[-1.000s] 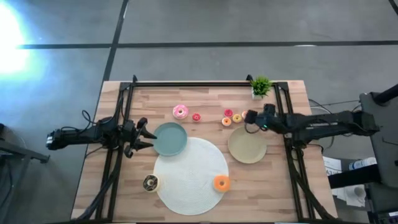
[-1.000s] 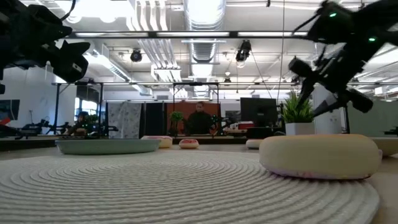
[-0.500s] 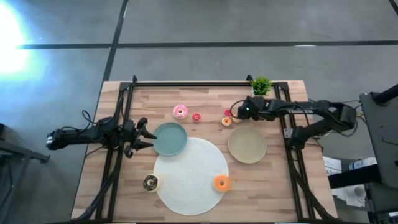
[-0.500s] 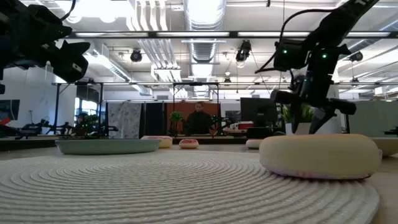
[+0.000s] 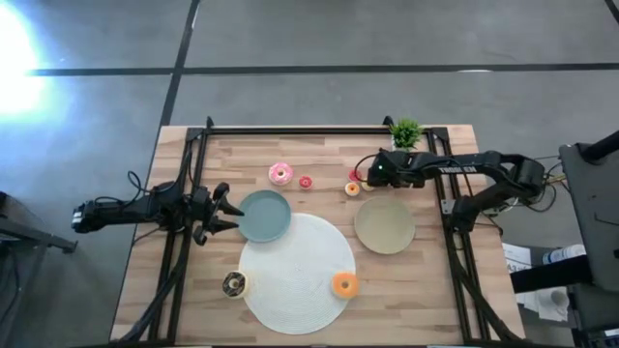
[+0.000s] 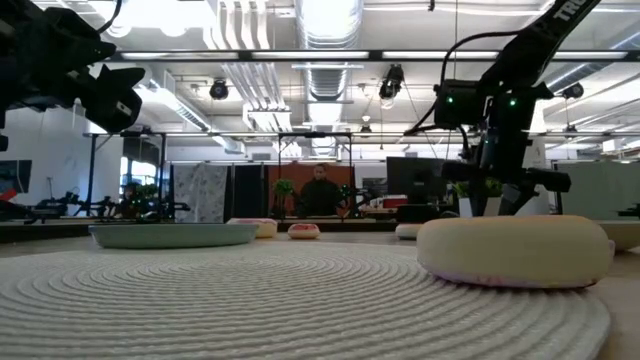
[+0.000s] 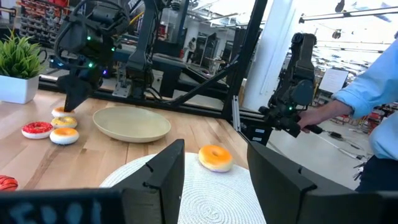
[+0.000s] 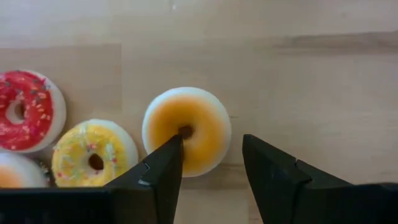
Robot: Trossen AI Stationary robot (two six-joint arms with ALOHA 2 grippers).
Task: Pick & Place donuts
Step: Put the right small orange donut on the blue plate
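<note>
My right gripper (image 5: pixel 368 175) (image 8: pixel 211 146) is open and points down over the cluster of tiny donuts. One finger stands over the hole of the tiny orange donut (image 8: pixel 199 134), the other beyond its rim. A tiny yellow donut (image 8: pixel 93 155) and a tiny red donut (image 8: pixel 22 109) lie flat beside it. The pink-frosted donut (image 5: pixel 280 173) and another tiny red donut (image 5: pixel 306 182) lie on the wood. The dark brown donut (image 5: pixel 234 284) and the larger orange donut (image 5: pixel 344 284) lie at the white mat's edges. My left gripper (image 5: pixel 227 215) (image 7: pixel 214 168) waits open beside the teal plate. My right gripper comes at the tiny orange donut from above, pointing down, with one fingertip (image 8: pixel 174 146) over the donut's hole (image 8: pixel 185 130) and the other past its rim. The donut lies flat on the table. Whether a finger touches it I cannot tell.
The teal plate (image 5: pixel 264 216) and the beige plate (image 5: pixel 384 225) flank the white round mat (image 5: pixel 295 261). A small potted plant (image 5: pixel 405 133) stands at the far right corner, close behind my right gripper. A person's sleeve (image 7: pixel 373 93) shows beyond the table.
My right gripper has moved from the beige plate's far rim toward the table's left and far edge, to the tiny donuts. It has tipped from a slant to pointing down and has come lower. The donuts and plates have stayed in place.
</note>
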